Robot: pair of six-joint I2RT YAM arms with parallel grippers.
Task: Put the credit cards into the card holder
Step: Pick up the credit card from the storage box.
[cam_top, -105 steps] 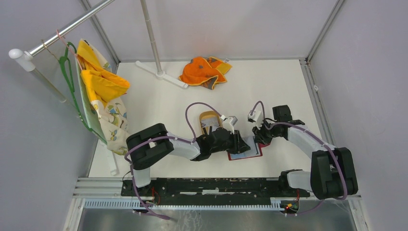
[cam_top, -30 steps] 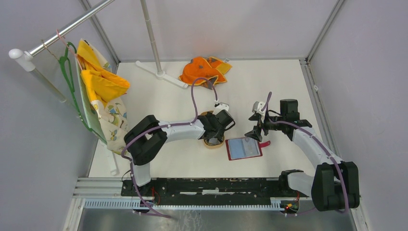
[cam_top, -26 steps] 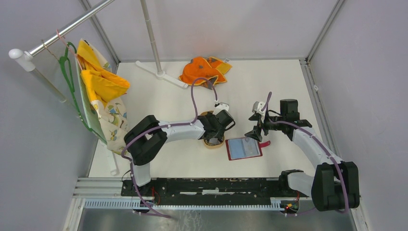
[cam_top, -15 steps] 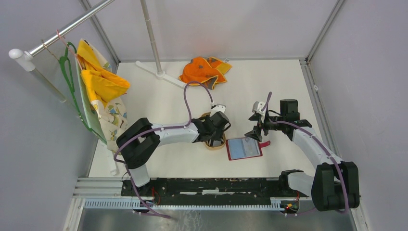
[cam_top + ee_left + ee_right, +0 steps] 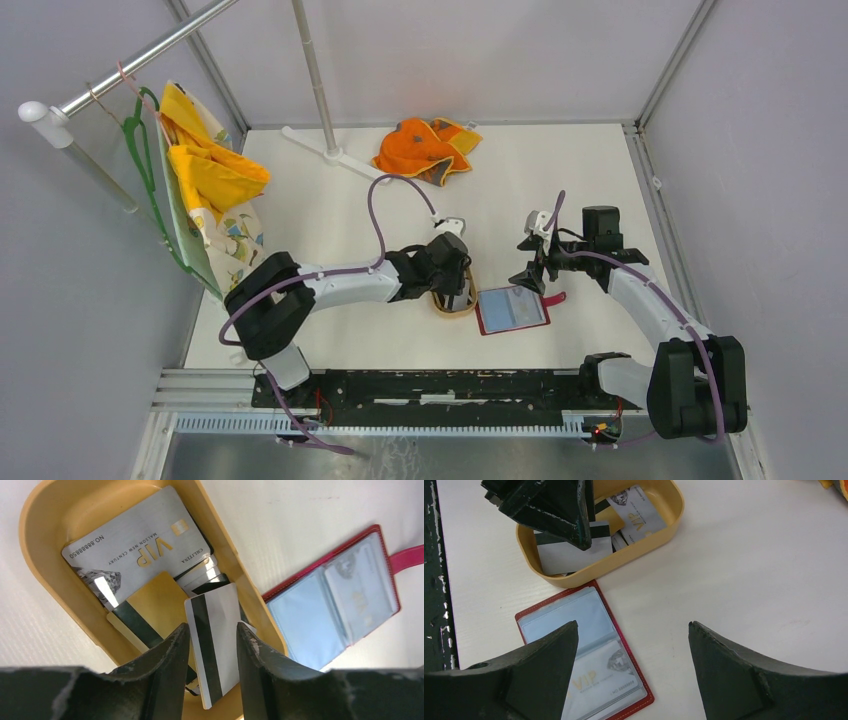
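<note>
The red card holder lies open on the table, pale blue inside, with one VIP card in a clear pocket. Several credit cards lie in the tan tray right beside it, among them a silver VIP card. My left gripper reaches down into the tray. Its fingers meet the two long edges of a white credit card with a dark stripe, which stands tilted. My right gripper hangs open just above the holder's far side, holding nothing.
An orange cloth lies at the back of the table. A white stand foot sits next to it. Yellow clothes on a green hanger hang from the rail at the left. The holder's red snap tab points right.
My left gripper has come down into the tray and set its jaws around the striped card. The tray has slid a little toward the holder. The right arm has risen and opened its gripper.
</note>
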